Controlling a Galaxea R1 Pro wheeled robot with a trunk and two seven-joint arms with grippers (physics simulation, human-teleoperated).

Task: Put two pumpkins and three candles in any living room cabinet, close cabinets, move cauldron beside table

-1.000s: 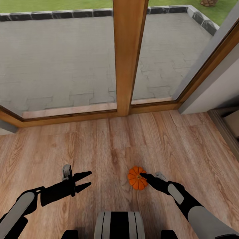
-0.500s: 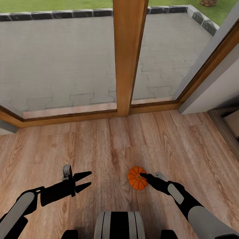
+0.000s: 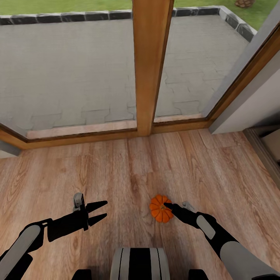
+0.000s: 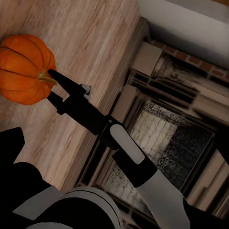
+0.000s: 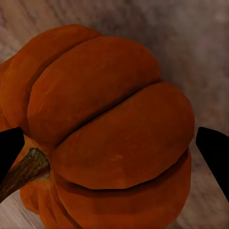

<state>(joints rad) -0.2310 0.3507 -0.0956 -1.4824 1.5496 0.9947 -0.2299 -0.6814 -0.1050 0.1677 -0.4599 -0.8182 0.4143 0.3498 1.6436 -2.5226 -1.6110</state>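
So the pumpkin [image 3: 160,209] sits on the wood floor [image 3: 155,163] a bit right of centre, close in front of the robot's base and well short of the window frame [image 3: 149,66] at the far side. The right gripper [image 3: 168,205] is right on it, coming in from the near right and pointing toward the far left, and in the right wrist view its two dark fingertips [image 5: 214,155] stand spread on either side of the orange body with the ribs bulging between them, stem [image 5: 24,171] off toward one finger. Can't really tell whether the pads are already touching the skin or just flanking it; it looks like a hair of gap to me. The pumpkin is squat and roundish, so no real long axis to worry about, just the stem side. The left gripper [image 3: 98,211] hangs out to the left over bare floor, fingers parted, holding nothing, clearly farther off. So the right arm is the one to close and lift, I'd say
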